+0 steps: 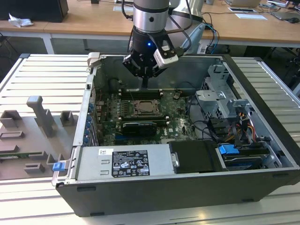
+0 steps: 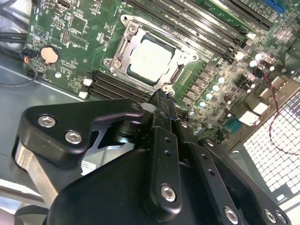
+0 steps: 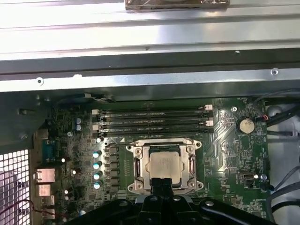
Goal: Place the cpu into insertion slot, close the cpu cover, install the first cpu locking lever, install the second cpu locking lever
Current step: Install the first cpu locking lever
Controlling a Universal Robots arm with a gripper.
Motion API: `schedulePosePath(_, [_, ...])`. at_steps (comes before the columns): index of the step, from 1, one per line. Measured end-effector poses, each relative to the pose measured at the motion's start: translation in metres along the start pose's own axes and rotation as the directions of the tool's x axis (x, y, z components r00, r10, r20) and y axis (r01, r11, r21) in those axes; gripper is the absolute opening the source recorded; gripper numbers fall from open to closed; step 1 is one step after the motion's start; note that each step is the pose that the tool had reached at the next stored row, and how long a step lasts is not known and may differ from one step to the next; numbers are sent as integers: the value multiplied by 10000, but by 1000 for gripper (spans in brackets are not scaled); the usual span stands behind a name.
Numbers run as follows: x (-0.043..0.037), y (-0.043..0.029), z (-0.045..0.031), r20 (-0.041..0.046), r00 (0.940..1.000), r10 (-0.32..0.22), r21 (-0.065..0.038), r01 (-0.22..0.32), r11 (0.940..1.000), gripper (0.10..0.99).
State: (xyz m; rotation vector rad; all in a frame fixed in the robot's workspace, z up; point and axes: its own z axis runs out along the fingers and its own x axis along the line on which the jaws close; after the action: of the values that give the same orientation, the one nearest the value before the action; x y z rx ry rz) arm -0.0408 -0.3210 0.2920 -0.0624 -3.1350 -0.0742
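Note:
The cpu [image 2: 151, 58] [image 3: 164, 165], a pale square chip, lies flat in the insertion slot [image 1: 146, 108] on the green board inside the open computer case. The cpu cover [image 2: 123, 50] [image 3: 138, 165], a silvery frame, lies down around the chip, which shows through its window. My gripper [image 1: 145, 83] hangs a little above the board at the socket's far side, in the exterior view. In both wrist views its black fingers meet at the tip [image 2: 161, 96] [image 3: 162, 182] near one socket edge, shut with nothing between them. I cannot make out how the locking levers stand.
Black memory slots [image 3: 152, 121] run along both sides of the socket. A long black graphics card [image 1: 138, 127] lies nearer the camera, then the grey power supply [image 1: 126, 161]. Drive cage [image 1: 220, 93] and cables fill the exterior view's right. Case walls [image 1: 89, 93] ring the board.

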Motion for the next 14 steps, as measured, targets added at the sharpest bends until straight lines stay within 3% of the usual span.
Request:
schedulePosePath(6, [1, -2, 4, 20, 9985, -547, 3, 547, 9985, 106])
schedulePosePath(14, [117, -4, 32, 72, 9979, -651, 3, 651, 9979, 106])
